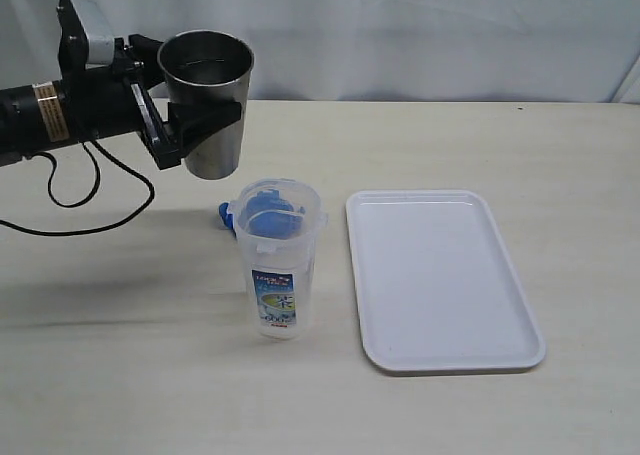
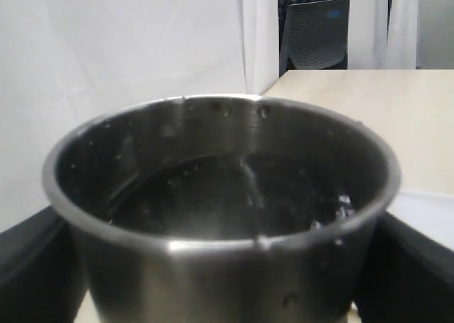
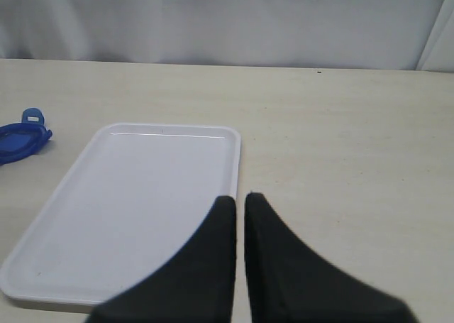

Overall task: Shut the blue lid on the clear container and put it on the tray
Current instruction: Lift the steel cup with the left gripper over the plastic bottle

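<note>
Left gripper [image 1: 206, 103] clamps steel cup [image 1: 208, 70]; clear container [image 1: 278, 275] lower right.

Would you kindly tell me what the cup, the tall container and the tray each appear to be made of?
The cup looks like stainless steel: grey, with soft metallic reflections. The clear container is probably transparent plastic, since the blue lid shows through its wall. The tray seems glossy white plastic, smooth with a moulded rim.
</note>
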`<action>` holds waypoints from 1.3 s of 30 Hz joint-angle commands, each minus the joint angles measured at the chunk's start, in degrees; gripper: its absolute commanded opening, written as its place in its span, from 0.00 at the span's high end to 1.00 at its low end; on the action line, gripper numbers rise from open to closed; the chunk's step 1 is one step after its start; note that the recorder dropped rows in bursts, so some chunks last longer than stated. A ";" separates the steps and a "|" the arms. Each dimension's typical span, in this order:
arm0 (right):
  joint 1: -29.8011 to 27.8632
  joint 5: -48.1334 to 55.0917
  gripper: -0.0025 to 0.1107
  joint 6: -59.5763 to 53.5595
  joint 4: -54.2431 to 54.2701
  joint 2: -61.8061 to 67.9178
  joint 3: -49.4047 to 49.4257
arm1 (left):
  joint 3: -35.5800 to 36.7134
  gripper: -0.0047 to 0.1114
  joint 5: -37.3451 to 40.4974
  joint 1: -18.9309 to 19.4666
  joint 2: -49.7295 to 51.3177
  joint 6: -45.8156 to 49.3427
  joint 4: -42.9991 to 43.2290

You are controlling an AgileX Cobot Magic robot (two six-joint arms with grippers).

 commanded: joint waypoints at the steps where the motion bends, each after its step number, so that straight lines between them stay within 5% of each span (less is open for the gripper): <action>1: -0.47 -0.02 0.94 0.14 -0.40 -0.23 0.20 | 0.64 0.96 -4.75 -0.01 -2.04 -0.70 -0.88; 23: -0.47 -0.02 0.94 0.14 -0.40 -0.23 0.20 | 0.64 0.96 -4.75 -0.01 -2.04 4.53 4.38; 39: -0.47 -0.02 0.94 0.14 -0.40 -0.23 0.20 | 0.64 0.96 -4.75 -2.19 -2.04 -2.22 2.46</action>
